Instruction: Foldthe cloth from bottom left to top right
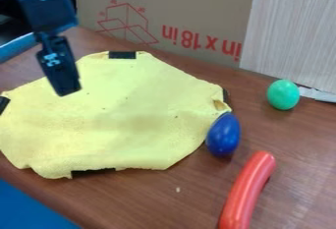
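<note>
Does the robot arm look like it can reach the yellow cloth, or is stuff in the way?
Probably yes: the gripper hangs over the yellow cloth, and nothing seems to lie between them.

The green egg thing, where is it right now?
The green egg is on the brown table toward the right side of the camera view, up and to the right of the blue egg.

View from above; slanted down across the tabletop (151, 201) toward the cardboard (177, 2); close
</note>
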Controlling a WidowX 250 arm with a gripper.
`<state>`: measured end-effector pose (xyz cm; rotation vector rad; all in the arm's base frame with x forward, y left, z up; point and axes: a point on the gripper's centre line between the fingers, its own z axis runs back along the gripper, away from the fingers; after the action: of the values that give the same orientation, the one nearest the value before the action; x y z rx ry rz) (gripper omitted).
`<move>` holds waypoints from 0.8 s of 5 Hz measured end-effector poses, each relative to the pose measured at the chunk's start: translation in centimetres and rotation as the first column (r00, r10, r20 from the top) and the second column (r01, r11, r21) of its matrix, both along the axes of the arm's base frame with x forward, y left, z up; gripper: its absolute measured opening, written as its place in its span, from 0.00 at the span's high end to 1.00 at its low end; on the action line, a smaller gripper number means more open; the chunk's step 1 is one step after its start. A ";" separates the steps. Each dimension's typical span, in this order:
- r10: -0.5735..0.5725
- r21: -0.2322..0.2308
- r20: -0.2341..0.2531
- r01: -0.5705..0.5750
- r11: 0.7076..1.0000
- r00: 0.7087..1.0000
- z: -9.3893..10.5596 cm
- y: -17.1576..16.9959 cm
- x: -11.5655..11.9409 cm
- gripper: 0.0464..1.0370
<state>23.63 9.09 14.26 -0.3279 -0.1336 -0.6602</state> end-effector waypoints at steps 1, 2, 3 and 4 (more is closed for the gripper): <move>0.015 0.014 -0.012 -0.015 1.000 1.000 -0.9 0.9 -0.7 0.04; 0.078 0.052 0.005 -0.078 0.996 0.997 -1.7 2.5 -1.1 0.04; 0.169 0.073 0.039 -0.171 0.983 0.985 -2.2 4.5 -1.5 0.04; 0.295 0.120 0.135 -0.311 0.943 0.946 -3.8 5.4 -2.0 0.04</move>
<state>21.61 14.52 10.47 -0.1281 -0.2423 -0.3788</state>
